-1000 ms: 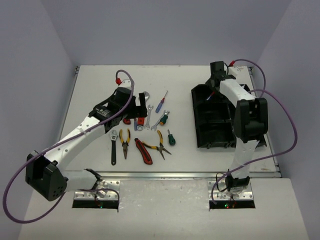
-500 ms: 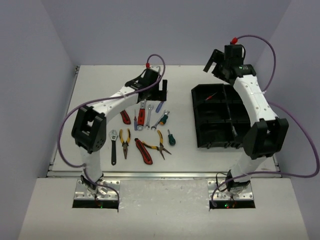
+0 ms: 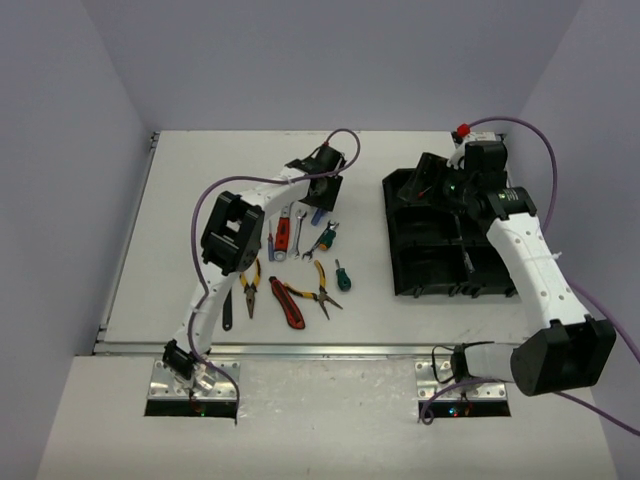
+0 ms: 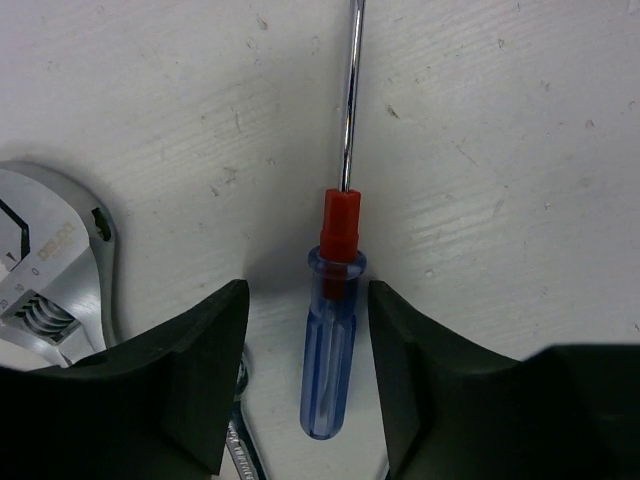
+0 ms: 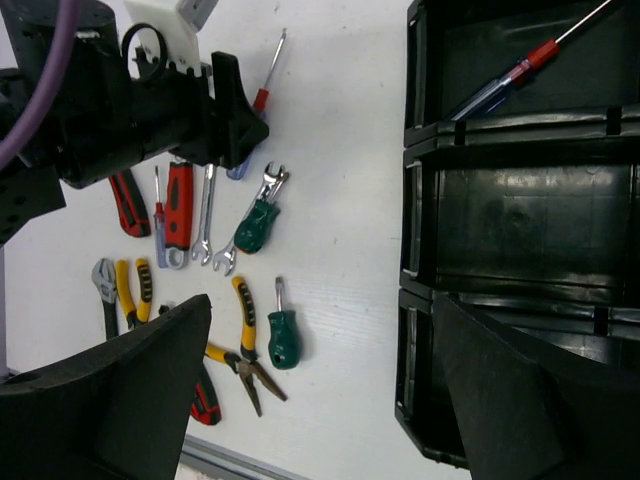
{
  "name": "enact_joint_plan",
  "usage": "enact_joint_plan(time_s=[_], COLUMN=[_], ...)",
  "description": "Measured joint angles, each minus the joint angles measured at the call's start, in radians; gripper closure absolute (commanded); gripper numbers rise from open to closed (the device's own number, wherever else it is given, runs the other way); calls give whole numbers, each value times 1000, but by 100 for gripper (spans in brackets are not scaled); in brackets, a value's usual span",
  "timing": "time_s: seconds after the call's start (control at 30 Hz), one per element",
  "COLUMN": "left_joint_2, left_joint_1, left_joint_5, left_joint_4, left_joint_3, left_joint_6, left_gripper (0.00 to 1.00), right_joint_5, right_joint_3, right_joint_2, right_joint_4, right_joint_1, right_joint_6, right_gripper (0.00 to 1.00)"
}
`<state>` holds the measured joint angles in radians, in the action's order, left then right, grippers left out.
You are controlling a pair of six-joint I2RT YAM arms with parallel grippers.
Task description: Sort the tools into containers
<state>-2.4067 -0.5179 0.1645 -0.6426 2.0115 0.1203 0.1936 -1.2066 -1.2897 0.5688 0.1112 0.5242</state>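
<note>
Straddling the blue screwdriver (image 4: 332, 350) at its handle with left jaws half-wide, not touching, lining up a pinch; hovering right jaws wide, empty, over the black tray (image 5: 520, 130).

Table (image 3: 200, 190): white, matt, finely scratched in the left wrist view.
Back wall (image 3: 330, 60): plain pale lavender, rising from the table's far edge.
Side walls: same lavender, left wall (image 3: 60, 200) and right wall (image 3: 600, 110) closing in along the table's two sides.
Front: metal strip (image 3: 330, 350) along the table's near edge, pale grey ledge (image 3: 330, 430) just before it.
Light: even, soft, short shadows on the table.
</note>
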Motion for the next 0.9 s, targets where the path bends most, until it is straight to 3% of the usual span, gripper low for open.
enact_joint_plan(time_s=[0.07,0.13,0.17,0.3,0.43,0.63,0.77,0.9], left_joint_2=[-5,-11,-15,-3,90,404,625,746], left_joint_1=[0,0,0,0,0,0,0,-1], left_joint_5=[-1,-3,-6,-26,-95,-260,-413,-603], left_joint_4=[-1,-4,-4,30,118,301,523,733], left_joint_3=[8,16,17,-10,-161,-460,-603,-703], left_joint_6=[-6,-10,-9,-5,11,61,121,211], left_gripper=[69,95,100,100,100,100,100,100], right_joint_5=[17,35,46,127,233,337,386,424], right_joint_3=[18,33,41,89,127,134,139,143], right_joint_2=[13,22,25,35,36,38,35,1], right_joint_4=[-3,-11,-18,-84,-165,-286,-382,-486], right_joint_1=[0,0,0,0,0,1,0,11], right_joint_6=[-1,-1,0,28,93,202,280,349], right_gripper=[9,8,7,1,1,1,7,13])
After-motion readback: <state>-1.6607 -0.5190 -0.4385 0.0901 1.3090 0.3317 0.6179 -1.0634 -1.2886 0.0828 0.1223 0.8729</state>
